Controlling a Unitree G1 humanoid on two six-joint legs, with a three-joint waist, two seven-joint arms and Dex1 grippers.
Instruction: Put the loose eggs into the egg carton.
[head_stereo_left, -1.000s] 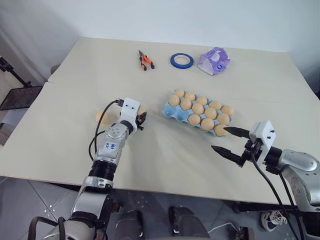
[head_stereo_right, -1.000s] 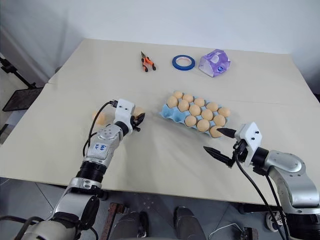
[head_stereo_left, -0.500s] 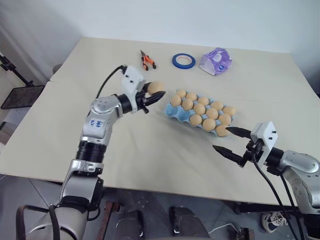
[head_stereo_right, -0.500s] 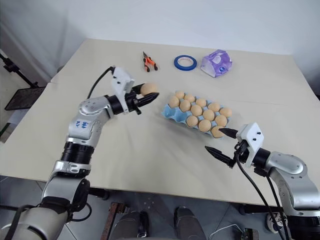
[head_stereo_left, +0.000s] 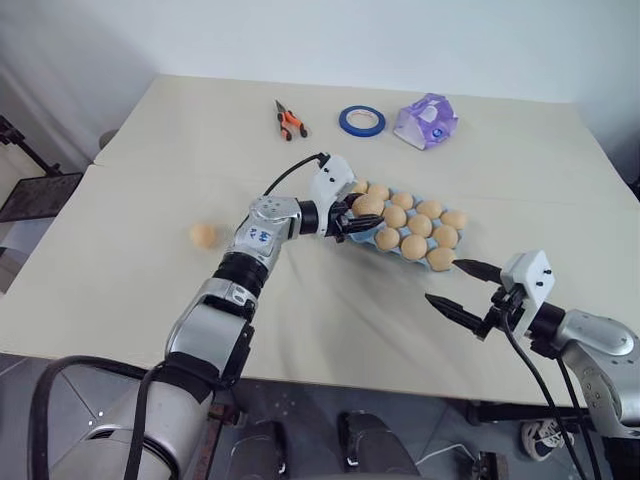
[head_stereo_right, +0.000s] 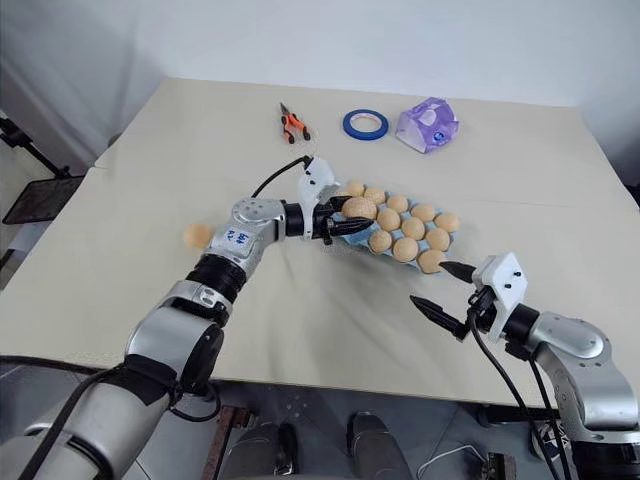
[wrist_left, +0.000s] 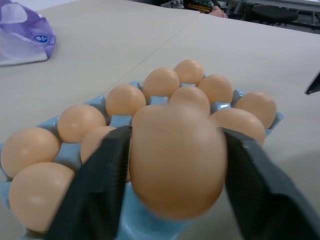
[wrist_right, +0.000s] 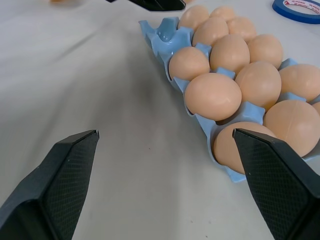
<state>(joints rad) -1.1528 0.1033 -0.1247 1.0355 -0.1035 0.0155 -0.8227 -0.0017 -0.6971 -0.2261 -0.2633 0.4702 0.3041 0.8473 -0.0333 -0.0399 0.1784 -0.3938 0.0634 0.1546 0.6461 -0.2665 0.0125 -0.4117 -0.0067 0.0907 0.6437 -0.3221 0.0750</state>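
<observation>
Left wrist view shows my left tool (wrist_left: 175, 165) gripping a smooth pale orange egg (wrist_left: 176, 157) above the light blue moulded carton's (wrist_left: 67, 157) empty near-left cup, ready for release.

Four cameras: a stereo pair on the head, one on each wrist.

The two head views look forward and down from above over the whole table (head_stereo_left: 120, 290), taking in both arms, and differ by a slight sideways offset. The left wrist view sits very near the egg carton (wrist_left: 67, 157), looking along its fingers (wrist_left: 95, 195) down the carton's length, with the purple-and-white packet (wrist_left: 22, 32) at the far side. The right wrist view looks low across the table from farther back, between its own two fingers (wrist_right: 55, 175), at the carton's near end. All four views share the carton and its eggs (wrist_right: 212, 96).
</observation>
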